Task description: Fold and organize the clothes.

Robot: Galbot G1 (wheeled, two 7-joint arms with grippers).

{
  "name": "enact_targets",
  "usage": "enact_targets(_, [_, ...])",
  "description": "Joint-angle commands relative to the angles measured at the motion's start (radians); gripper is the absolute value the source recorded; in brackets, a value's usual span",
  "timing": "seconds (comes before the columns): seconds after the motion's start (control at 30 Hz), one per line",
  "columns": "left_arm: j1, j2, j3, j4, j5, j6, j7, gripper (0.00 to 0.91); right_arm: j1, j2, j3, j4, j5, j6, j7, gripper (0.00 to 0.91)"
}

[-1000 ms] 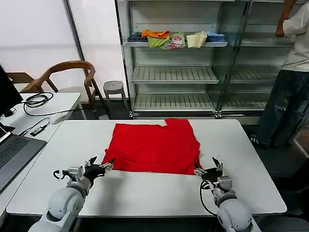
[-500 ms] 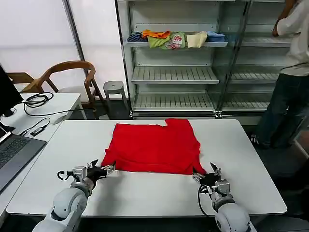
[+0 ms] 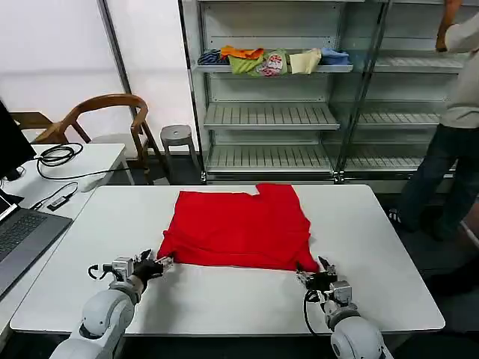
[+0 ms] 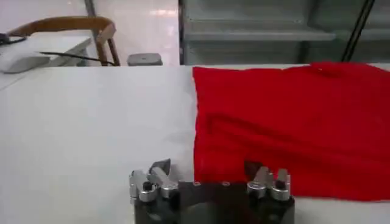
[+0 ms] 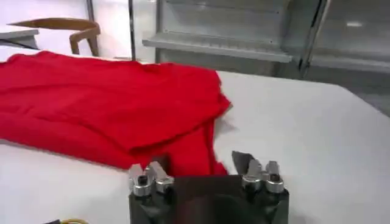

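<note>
The red shirt (image 3: pixel 238 228) lies flat in the middle of the table (image 3: pixel 224 299), plain side up, near hem facing the robot. Both grippers sit low at that hem, jaws spread and empty: the left gripper (image 3: pixel 159 263) just off the near left corner, the right gripper (image 3: pixel 313 277) just beside the near right corner.

My guess is the step is grabbing both hem corners for a fold away from the robot. To do it well, I'd slide each lower finger under the cloth rather than pinch from above. In the right wrist view the shirt (image 5: pixel 116 109) is rumpled at that corner, so catch all the layers or it'll fold crooked. The left corner (image 4: pixel 207 176) looks flatter, easier. Close both at once and lift evenly.
</note>
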Motion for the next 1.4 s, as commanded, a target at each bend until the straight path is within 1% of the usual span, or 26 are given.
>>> enact_targets(0.03, [0.01, -0.003, -0.001, 0.004, 0.001, 0.003, 0.007, 0.03, 0.001, 0.004, -0.005, -0.008, 0.011, -0.002, -0.002, 0.0])
enact_targets(0.23, [0.017, -0.005, -0.003, -0.008, 0.003, -0.001, 0.01, 0.03, 0.002, 0.008, -0.005, -0.009, 0.01, 0.0, -0.002, 0.0])
enact_targets(0.43, [0.05, 0.001, -0.012, -0.064, 0.002, 0.001, 0.013, 0.02, -0.015, 0.001, 0.004, 0.028, 0.01, 0.001, -0.003, 0.0])
enact_targets(0.53, [0.11, 0.006, -0.04, -0.134, 0.004, 0.003, 0.011, 0.03, -0.069, -0.01, 0.018, 0.083, 0.005, 0.003, -0.004, 0.0])
enact_targets(0.63, [0.189, 0.006, -0.084, -0.2, -0.007, 0.004, 0.011, 0.02, -0.135, -0.019, 0.042, 0.14, 0.002, 0.011, -0.008, 0.0])
enact_targets(0.73, [0.283, 0.007, -0.113, -0.272, -0.006, 0.003, 0.011, 0.03, -0.203, -0.028, 0.062, 0.187, -0.004, 0.019, -0.011, 0.0])
enact_targets(0.83, [0.37, 0.001, -0.136, -0.325, 0.001, -0.002, 0.009, 0.03, -0.286, -0.04, 0.085, 0.229, -0.044, 0.045, -0.019, 0.0])
enact_targets(0.93, [0.429, -0.006, -0.157, -0.36, 0.008, -0.018, 0.009, 0.03, -0.349, -0.045, 0.094, 0.256, -0.053, 0.062, -0.02, 0.0])
enact_targets(1.03, [0.474, -0.011, -0.17, -0.383, 0.024, -0.028, 0.008, 0.03, -0.389, -0.045, 0.094, 0.276, -0.076, 0.083, -0.022, 0.0])
enact_targets(1.4, [0.538, -0.026, -0.205, -0.441, 0.056, -0.036, 0.007, 0.03, -0.42, -0.056, 0.1, 0.3, -0.08, 0.097, -0.022, 0.0])
